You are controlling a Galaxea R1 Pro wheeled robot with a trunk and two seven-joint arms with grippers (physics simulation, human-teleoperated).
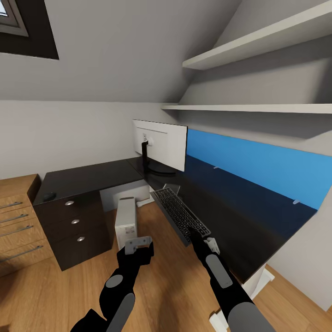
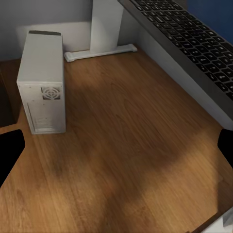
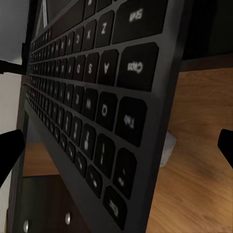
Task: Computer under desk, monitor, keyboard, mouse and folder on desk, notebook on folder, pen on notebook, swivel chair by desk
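The monitor (image 1: 161, 143) stands on the black desk (image 1: 92, 177) in its corner, white back toward me. The mouse (image 1: 49, 196) lies at the desk's far left end. The computer (image 1: 125, 221) (image 2: 42, 82) stands upright on the floor under the desk. The black keyboard (image 1: 177, 212) (image 2: 194, 39) (image 3: 92, 97) hangs tilted beside the desk's edge. My right gripper (image 1: 199, 234) (image 3: 116, 145) is at its near end, fingers wide apart on either side of it. My left gripper (image 1: 138, 243) (image 2: 116, 145) is open over the floor. A flat folder or notebook lies on the desk just behind the keyboard; the pen and swivel chair are out of view.
Dark drawers (image 1: 74, 221) with silver knobs sit under the desk's left wing, next to a light wood cabinet (image 1: 16, 221). A white desk foot (image 2: 99, 52) rests on the wooden floor behind the computer. A blue wall panel (image 1: 258, 166) and shelves (image 1: 258, 108) are above the desk.
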